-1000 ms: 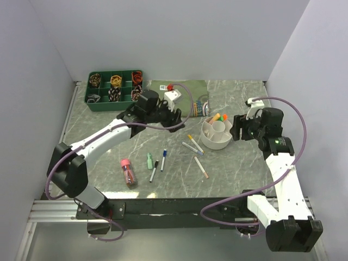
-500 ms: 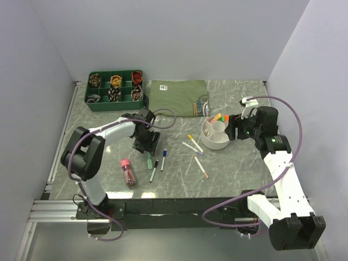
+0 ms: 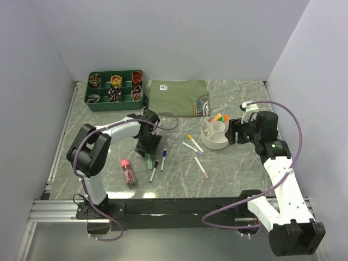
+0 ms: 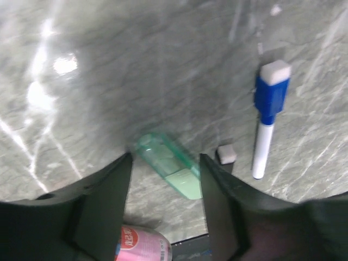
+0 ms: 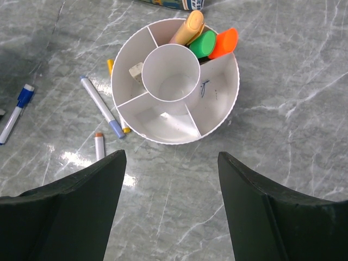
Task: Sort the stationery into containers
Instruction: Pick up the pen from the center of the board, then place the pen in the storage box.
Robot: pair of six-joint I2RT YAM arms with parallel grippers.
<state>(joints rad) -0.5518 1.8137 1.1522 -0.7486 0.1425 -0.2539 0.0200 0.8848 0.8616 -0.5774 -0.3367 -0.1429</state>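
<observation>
Three highlighters (image 5: 202,42), tan, green and orange, stand together in one ring compartment of the white organiser (image 5: 163,124); the right gripper (image 5: 171,155) hangs above its near rim, jaws spread wide and holding nothing; the left gripper (image 4: 164,159) sits low over the table (image 4: 136,70), jaws open on either side of a pale green highlighter (image 4: 176,173) lying flat, though contact cannot be told; a blue-capped marker (image 4: 266,117) lies just beside it, the pink-capped tube (image 3: 128,171) near; several pens (image 3: 194,143) lie loose beside the organiser.
</observation>
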